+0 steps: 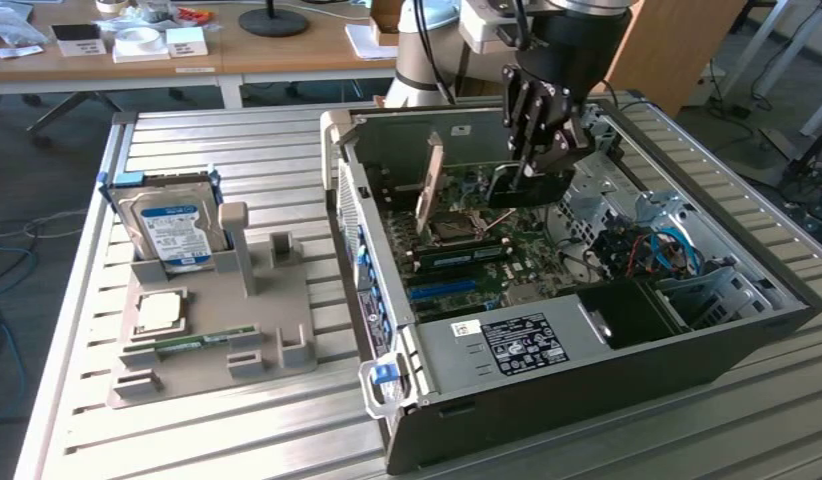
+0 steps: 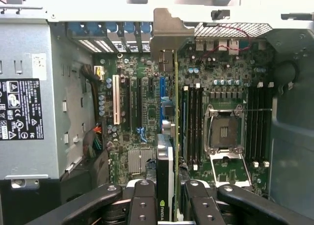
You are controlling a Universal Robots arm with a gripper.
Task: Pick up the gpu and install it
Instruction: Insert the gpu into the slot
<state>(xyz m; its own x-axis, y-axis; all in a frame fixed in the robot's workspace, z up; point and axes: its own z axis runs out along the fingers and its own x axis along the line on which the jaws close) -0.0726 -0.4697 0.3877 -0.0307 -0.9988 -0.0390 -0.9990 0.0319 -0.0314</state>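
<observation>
Slatted metal table [image 1: 224, 140]; wooden desk [image 1: 298, 52] behind; grey floor [image 1: 44, 185], loose cables [image 1: 8, 238] at exterior view's left.

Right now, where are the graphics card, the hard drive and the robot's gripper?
graphics card [image 2: 169, 38]: wrist view, on its metal end bracket.
hard drive [image 1: 171, 225]: exterior view, on its blue label.
gripper [image 1: 535, 172]: exterior view, between its fingertips.

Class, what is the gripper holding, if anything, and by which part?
The gripper holds the graphics card at the end away from its metal bracket.
</observation>
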